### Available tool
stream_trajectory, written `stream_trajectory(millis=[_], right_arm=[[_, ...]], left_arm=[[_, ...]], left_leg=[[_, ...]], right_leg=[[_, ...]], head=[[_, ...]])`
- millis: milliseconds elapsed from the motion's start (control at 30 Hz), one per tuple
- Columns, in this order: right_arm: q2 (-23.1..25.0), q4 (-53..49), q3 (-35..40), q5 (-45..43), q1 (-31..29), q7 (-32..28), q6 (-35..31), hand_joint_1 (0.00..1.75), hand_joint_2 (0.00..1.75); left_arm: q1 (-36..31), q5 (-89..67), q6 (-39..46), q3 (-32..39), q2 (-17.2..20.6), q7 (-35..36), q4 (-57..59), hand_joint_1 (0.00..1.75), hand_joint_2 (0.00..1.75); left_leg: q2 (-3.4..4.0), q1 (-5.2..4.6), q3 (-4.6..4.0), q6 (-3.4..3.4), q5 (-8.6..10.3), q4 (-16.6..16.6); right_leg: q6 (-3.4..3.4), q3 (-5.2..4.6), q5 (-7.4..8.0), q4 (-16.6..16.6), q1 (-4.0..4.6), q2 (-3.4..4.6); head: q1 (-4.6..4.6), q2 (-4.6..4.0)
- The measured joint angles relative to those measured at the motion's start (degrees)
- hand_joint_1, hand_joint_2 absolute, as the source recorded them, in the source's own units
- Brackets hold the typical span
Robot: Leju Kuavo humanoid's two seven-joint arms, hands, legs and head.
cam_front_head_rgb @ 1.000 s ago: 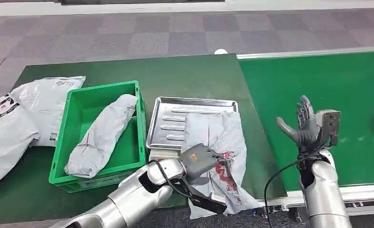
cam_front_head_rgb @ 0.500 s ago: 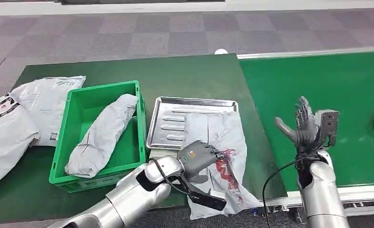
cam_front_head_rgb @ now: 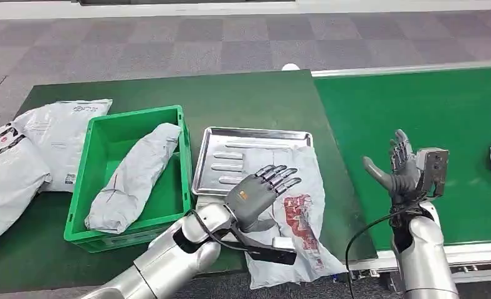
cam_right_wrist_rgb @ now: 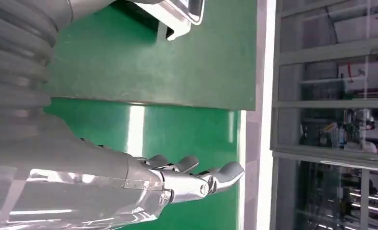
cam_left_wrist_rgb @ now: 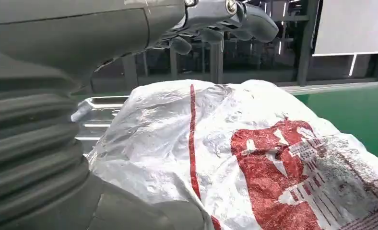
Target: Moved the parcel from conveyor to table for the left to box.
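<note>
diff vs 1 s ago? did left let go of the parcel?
No. The left hand was only resting on the red-printed parcel and has lifted off it, fingers now spread. The parcel stays lying across the metal tray. The right hand stays open over the conveyor; green crate unchanged.

A parcel [cam_front_head_rgb: 296,218] lies partly on the tray [cam_front_head_rgb: 230,159], right of the crate [cam_front_head_rgb: 93,180] holding another parcel [cam_front_head_rgb: 134,177].

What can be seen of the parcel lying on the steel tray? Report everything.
The parcel is a crinkled white-grey plastic mailer bag with red printing and a thin red stripe. It lies flat and slack, its far part on the steel tray, its near end hanging past the table edge. The left hand hovers open just above it, not gripping.
</note>
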Motion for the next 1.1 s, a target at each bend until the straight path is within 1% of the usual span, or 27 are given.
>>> stream_trajectory(millis=[100, 200, 267, 367, 467, 567, 633, 700, 767, 900, 1100], right_arm=[[0.0, -0.1, 0.0, 0.0, 0.1, 0.1, -0.3, 0.00, 1.75], [0.1, -0.9, -0.2, 0.0, 0.8, 0.7, -1.1, 0.00, 1.75], [0.1, -1.0, -0.2, 0.0, 1.0, 0.9, -1.5, 0.00, 1.75], [0.1, -1.0, -0.2, -0.6, 0.9, 0.9, -2.1, 0.00, 1.75], [0.0, -0.1, -0.2, -1.2, 0.2, 0.2, -2.0, 0.00, 1.75], [-0.2, 1.4, -0.2, -1.6, -1.0, -0.5, -1.2, 0.00, 1.75], [-0.2, 2.1, -0.2, -1.7, -1.6, -0.8, -0.5, 0.00, 1.75], [-0.2, 2.4, -0.2, -1.8, -2.0, -0.8, 0.2, 0.00, 1.75], [-0.2, 2.8, -0.2, -1.7, -2.4, -0.6, 0.7, 0.00, 1.75], [-0.1, 3.8, -0.2, -1.4, -3.6, -0.3, 1.2, 0.00, 1.75], [-0.1, 4.0, -0.2, -1.5, -3.7, -0.2, 1.4, 0.00, 1.75]], left_arm=[[0.5, 0.6, 2.3, 0.2, 0.1, 0.0, -0.3, 0.00, 1.75], [2.3, 3.3, 11.4, 1.9, 0.2, -1.0, -2.3, 0.00, 1.75], [3.4, 5.2, 15.2, 2.9, 0.5, -1.9, -4.1, 0.00, 1.75], [4.8, 7.1, 16.9, 3.4, 1.0, -2.3, -6.8, 0.00, 1.75], [5.1, 7.4, 12.5, 3.4, 1.6, 0.4, -8.1, 0.00, 1.75], [4.3, 5.4, 2.0, 2.3, 2.0, 4.9, -7.7, 0.00, 1.75], [3.1, 2.4, -2.5, 1.0, 2.0, 7.5, -6.3, 0.00, 1.75], [1.9, -1.3, -4.1, -0.4, 1.7, 9.8, -3.9, 0.00, 1.75], [0.7, -3.7, -5.9, -1.4, 1.1, 10.6, -1.0, 0.00, 1.75], [-0.6, -4.6, -7.6, -2.2, -1.0, 9.9, 5.5, 0.00, 1.75], [-2.9, -6.2, -8.4, -3.6, -3.3, 8.7, 11.5, 0.00, 1.75]], left_leg=[[0.00, 0.00, 0.00, 0.00, 0.00, 0.0], [0.00, 0.00, -0.03, 0.00, 0.00, 0.0], [0.01, 0.00, -0.05, 0.00, 0.00, 0.0], [0.00, 0.00, -0.09, 0.00, 0.00, 0.0], [0.01, 0.00, -0.09, 0.00, 0.00, 0.0], [0.01, 0.00, -0.09, 0.02, 0.02, 0.0], [0.01, 0.00, -0.09, 0.02, 0.04, 0.0], [0.01, 0.00, -0.09, 0.02, 0.04, 0.0], [0.01, 0.00, -0.10, 0.02, 0.04, 0.0], [-0.03, 0.00, -0.10, 0.02, 0.04, 0.0], [-0.13, -0.01, -0.11, 0.04, 0.05, 0.0]], right_leg=[[0.00, -0.01, 0.00, 0.0, 0.00, 0.00], [0.00, -0.04, 0.00, 0.0, 0.00, 0.00], [0.00, -0.07, 0.00, 0.0, 0.00, 0.01], [0.00, -0.09, 0.00, 0.0, 0.00, 0.00], [0.00, -0.08, 0.00, 0.0, 0.00, 0.00], [-0.01, -0.09, 0.04, 0.0, 0.00, 0.00], [-0.01, -0.10, 0.05, 0.0, 0.00, 0.00], [-0.01, -0.10, 0.05, 0.0, 0.00, 0.00], [-0.01, -0.10, 0.05, 0.0, 0.00, 0.01], [-0.01, -0.09, 0.05, 0.0, 0.00, -0.03], [0.00, 0.00, 0.05, 0.0, 0.00, -0.16]], head=[[0.00, 0.02], [0.00, 0.00], [0.00, 0.02], [0.00, 0.02], [0.00, 0.02], [0.00, 0.02], [0.00, 0.00], [0.00, 0.00], [0.00, 0.00], [0.00, 0.00], [0.00, 0.00]])
